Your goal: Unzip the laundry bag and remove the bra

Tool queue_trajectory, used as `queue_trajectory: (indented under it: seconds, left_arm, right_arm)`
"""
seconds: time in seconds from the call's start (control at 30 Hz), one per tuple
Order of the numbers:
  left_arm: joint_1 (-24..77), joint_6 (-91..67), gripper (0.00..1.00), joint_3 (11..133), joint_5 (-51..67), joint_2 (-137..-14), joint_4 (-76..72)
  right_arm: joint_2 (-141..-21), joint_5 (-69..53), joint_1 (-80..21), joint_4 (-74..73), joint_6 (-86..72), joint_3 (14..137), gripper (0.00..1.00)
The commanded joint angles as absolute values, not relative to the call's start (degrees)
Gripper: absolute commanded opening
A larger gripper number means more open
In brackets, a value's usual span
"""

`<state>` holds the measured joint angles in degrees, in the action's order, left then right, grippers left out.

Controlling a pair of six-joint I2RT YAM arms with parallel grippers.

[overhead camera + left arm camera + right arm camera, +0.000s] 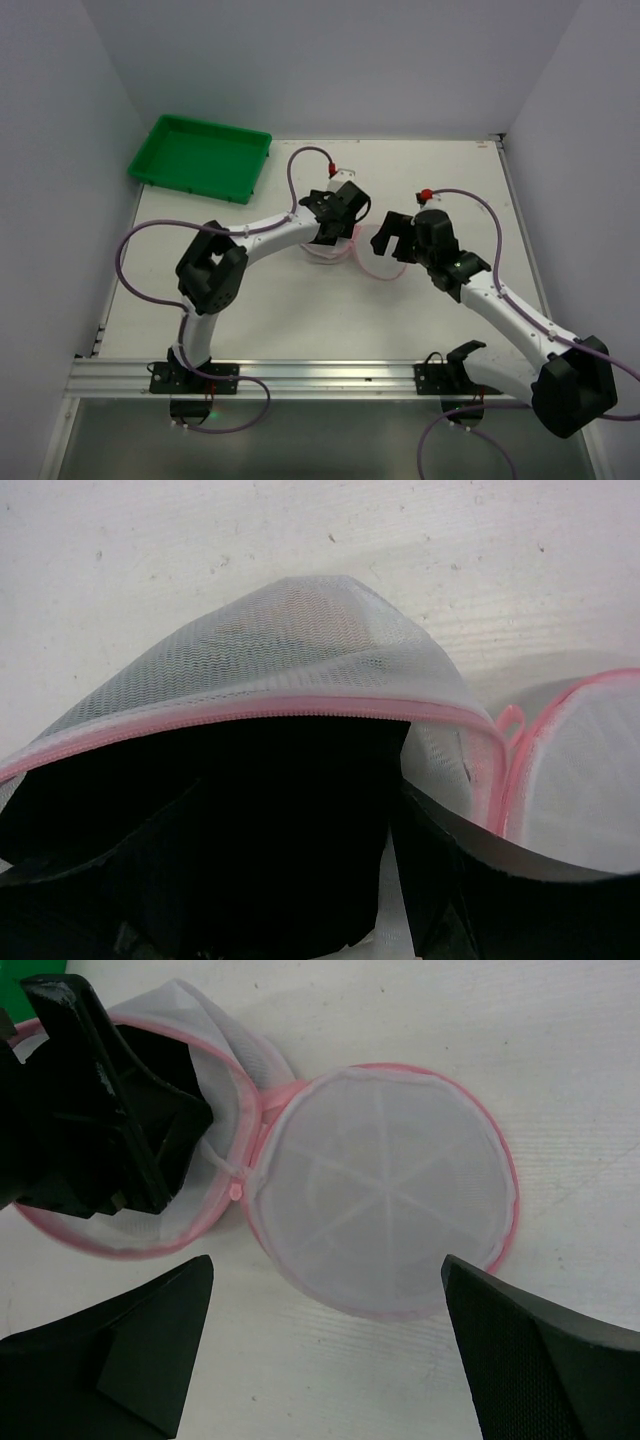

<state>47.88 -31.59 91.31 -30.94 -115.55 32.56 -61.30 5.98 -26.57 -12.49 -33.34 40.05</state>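
Observation:
The laundry bag [372, 262] lies unzipped at mid table, its two pink-rimmed white mesh halves spread side by side. In the right wrist view the flat round half [385, 1185] lies open and the dome half [215, 1020] is to its left. My left gripper [335, 232] reaches under the pink rim into the dome half [300, 640]. Its jaws stand well open and are closing, with nothing pinched between them yet. Most of the bra is hidden. My right gripper [388, 236] is open and empty [325, 1290], hovering just above the flat half.
A green tray [200, 157] stands at the back left, and its corner shows in the right wrist view [40, 968]. White walls close in the table on the left, back and right. The arms' cables loop over the table on both sides.

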Motion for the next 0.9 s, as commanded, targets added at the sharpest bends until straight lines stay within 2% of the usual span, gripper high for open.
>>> queue_trajectory:
  seconds: [0.0,0.03,0.13,0.17,0.2,0.23,0.3,0.87]
  left_arm:
    - [47.72,-34.89,0.73,90.37,-34.02,-116.36,28.75]
    - [47.72,-35.07,0.72,89.48,-33.67,-116.37,28.04]
    - [47.72,-36.12,0.54,86.24,-32.17,-116.89,25.84]
    - [47.64,-36.65,0.40,85.61,-31.91,-117.07,24.88]
    - [47.64,-36.74,0.31,84.82,-31.56,-117.24,24.44]
    - [47.55,-36.83,0.14,83.77,-31.29,-117.25,24.09]
    - [47.46,-36.65,0.00,83.32,-30.50,-116.46,23.73]
    - [46.50,-29.80,0.00,80.86,-15.40,-92.04,23.46]
  right_arm:
    - [-62.22,3.87,-26.28,-8.97,-32.34,39.29,0.97]
    - [-62.66,3.69,-26.37,-8.79,-32.34,39.20,0.98]
    - [-63.28,2.73,-26.37,-8.17,-32.69,38.85,0.97]
    - [-63.54,2.38,-26.37,-7.65,-32.87,38.67,0.97]
    - [-63.72,2.03,-26.37,-7.39,-33.05,38.24,0.97]
    - [-63.89,1.33,-26.37,-7.12,-33.13,38.06,0.96]
    - [-64.25,0.88,-26.37,-6.59,-33.48,37.71,0.96]
    - [-69.52,-4.31,-26.37,-1.58,-35.77,37.09,0.93]
